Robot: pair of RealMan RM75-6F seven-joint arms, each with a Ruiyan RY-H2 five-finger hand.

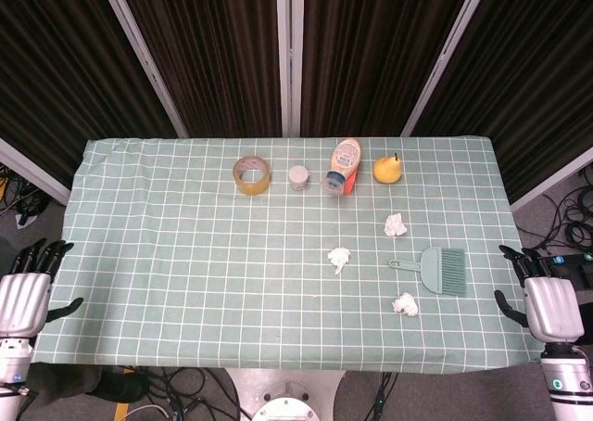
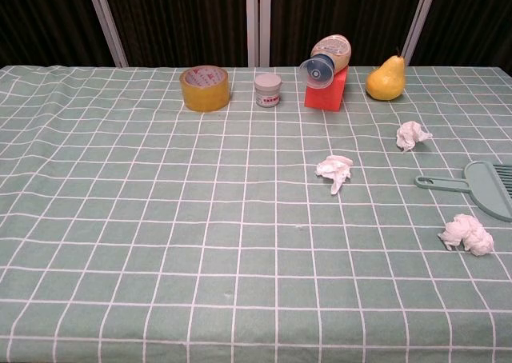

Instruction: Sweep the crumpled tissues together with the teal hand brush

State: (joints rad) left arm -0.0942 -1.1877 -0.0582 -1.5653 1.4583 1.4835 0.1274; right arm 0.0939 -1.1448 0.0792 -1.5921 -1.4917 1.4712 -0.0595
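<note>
We have not begun: our left hand point(image 1: 23, 296) and right hand point(image 1: 548, 305) rest empty at the desk point(image 1: 185, 254) edges, fingers spread, while the brush point(image 1: 440, 269) lies untouched at the right among three scattered tissues point(image 1: 339, 259).

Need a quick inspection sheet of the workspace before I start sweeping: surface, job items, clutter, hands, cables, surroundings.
Surface: green checked tablecloth, flat.
Job's things: teal hand brush lying flat near the right edge, untouched; three crumpled tissues scattered around it, apart.
Clutter: tape roll, small jar, bottle tipped on a red block, pear, in a row at the far side.
Hands: left hand and right hand off the table edges, holding nothing.
Cables: on the floor, both sides and front.
Surroundings: dark curtain panels behind.
</note>
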